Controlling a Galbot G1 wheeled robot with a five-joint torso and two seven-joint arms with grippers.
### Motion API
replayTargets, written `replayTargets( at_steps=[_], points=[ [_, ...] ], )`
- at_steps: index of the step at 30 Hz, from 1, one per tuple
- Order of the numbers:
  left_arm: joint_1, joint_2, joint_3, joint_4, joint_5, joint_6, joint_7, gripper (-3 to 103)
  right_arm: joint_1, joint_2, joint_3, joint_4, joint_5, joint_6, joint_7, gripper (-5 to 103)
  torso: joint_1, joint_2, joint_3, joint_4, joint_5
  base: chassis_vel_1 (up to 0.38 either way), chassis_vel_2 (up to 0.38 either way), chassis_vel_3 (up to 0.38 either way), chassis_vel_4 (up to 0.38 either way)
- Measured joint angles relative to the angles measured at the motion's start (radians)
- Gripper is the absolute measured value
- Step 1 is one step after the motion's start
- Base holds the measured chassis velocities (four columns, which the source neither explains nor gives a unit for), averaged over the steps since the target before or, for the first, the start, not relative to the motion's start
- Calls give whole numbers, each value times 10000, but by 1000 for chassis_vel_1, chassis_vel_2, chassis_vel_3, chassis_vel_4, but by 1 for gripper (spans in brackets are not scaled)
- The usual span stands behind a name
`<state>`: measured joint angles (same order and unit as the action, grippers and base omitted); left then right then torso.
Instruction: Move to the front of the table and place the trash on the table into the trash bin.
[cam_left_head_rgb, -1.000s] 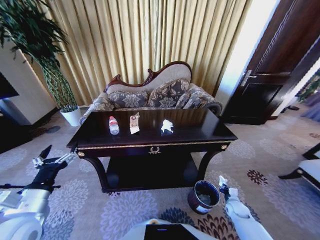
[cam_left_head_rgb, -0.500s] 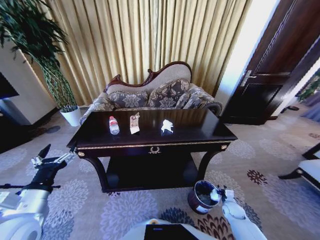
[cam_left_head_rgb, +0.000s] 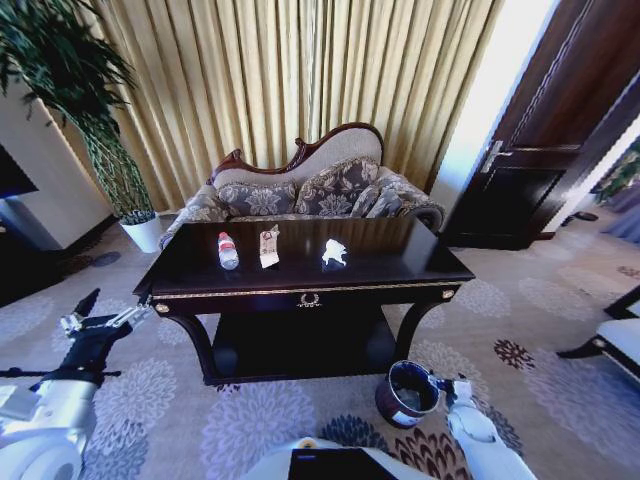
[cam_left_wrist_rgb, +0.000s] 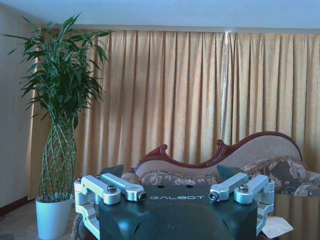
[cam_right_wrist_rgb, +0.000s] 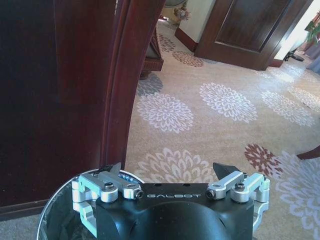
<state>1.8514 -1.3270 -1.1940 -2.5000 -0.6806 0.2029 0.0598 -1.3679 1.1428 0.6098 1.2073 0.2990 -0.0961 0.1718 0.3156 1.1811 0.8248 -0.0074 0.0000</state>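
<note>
1. Right gripper (cam_left_head_rgb: 447, 383) low beside the trash bin (cam_left_head_rgb: 407, 393), just at its rim; fingers (cam_right_wrist_rgb: 220, 169) spread apart with nothing between them, seen in the right wrist view above the bin's mouth. Probably a release position.
2. Left gripper (cam_left_head_rgb: 95, 312) held out off the table's left end, fingers (cam_left_wrist_rgb: 114, 170) apart and empty, idle.
3. On the table (cam_left_head_rgb: 400, 262), well apart from both grippers: clear bottle (cam_left_head_rgb: 228, 250) lying down, long axis running front to back, red cap toward the sofa (cam_left_head_rgb: 305, 190).
4. Beige wrapper (cam_left_head_rgb: 268, 246) just beside it, roughly parallel; white tissue (cam_left_head_rgb: 334, 253) crumpled nearer the middle, no clear axis.
5. Bin on the carpet by the table's front right leg, upright, within the right arm's reach.
</note>
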Motion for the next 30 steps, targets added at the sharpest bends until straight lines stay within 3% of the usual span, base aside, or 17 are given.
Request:
replayTargets(
  at_steps=[8, 16, 19, 24, 30],
  points=[
    [-50, 91, 8, 0, -19, 4, -7, 100, -200, -64, 3, 462, 289, -24, 0, 100, 0, 0, 0, 0, 3, 0, 0, 0, 0],
    [-59, 16, 52, 0, -21, 5, -17, 100, -1213, -666, 474, 4399, 1869, -139, 54, 100, 0, 0, 0, 6, -3, 0, 0, 0, 0],
    [-72, -5, 48, 0, -39, 7, -18, 100, -1948, -782, 734, 6498, 2464, -145, 86, 100, 0, 0, 0, -4, -3, 0, 0, 0, 0],
    [-56, 11, -20, 0, -113, 11, -28, 100, -2691, -758, 844, 8929, 2649, -171, 94, 100, -1, 1, -1, 0, -2, 0, 0, 0, 0],
    [-51, 11, -40, 0, -144, 15, -40, 100, -2932, -695, 791, 10578, 2544, -569, 162, 100, 0, 1, 0, 0, -2, 0, 0, 0, 0]
  ],
)
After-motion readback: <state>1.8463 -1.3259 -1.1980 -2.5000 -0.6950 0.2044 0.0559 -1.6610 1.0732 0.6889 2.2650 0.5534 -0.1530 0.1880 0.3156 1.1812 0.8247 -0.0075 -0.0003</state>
